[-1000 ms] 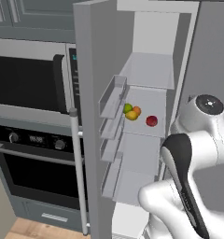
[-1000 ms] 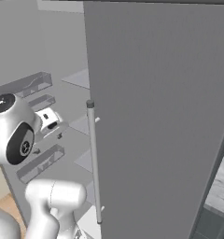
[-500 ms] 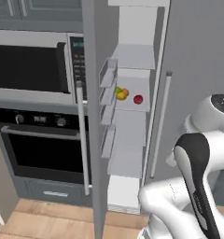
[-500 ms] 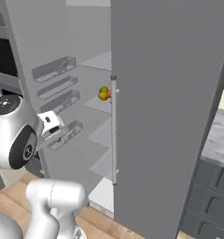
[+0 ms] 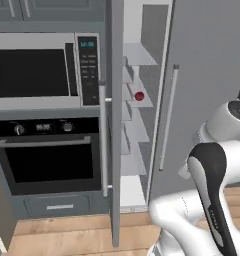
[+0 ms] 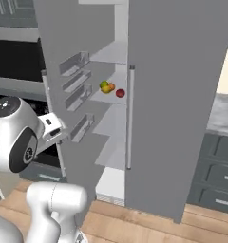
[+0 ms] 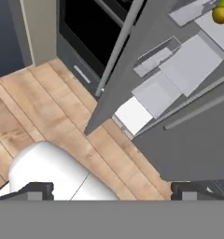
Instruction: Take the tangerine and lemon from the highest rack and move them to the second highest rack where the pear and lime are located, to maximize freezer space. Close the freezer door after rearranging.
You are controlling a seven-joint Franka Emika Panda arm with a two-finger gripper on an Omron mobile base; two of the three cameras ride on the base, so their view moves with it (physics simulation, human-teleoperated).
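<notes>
In the left base view a black-glass microwave (image 5: 39, 67) sits above a black-glass oven (image 5: 49, 157) with a silver bar handle; just right of them the freezer door (image 5: 114, 120), a flat grey slab seen edge-on, stands ajar; through the gap the freezer (image 5: 142, 150) shows pale, smooth, flat shelves, and the dark red rounded pear (image 5: 139, 96) rests on one of them. In the right base view the door's inner face carries pale rectangular bins (image 6: 76, 97); on the same shelf the green lime (image 6: 104, 84), yellow lemon (image 6: 106, 88) and orange tangerine (image 6: 111, 86) cluster touching, the pear just beside them. In the hand view the tool (image 7: 112, 190) hangs over plank wood floor (image 7: 48, 112), tips wide apart, holding nothing.
</notes>
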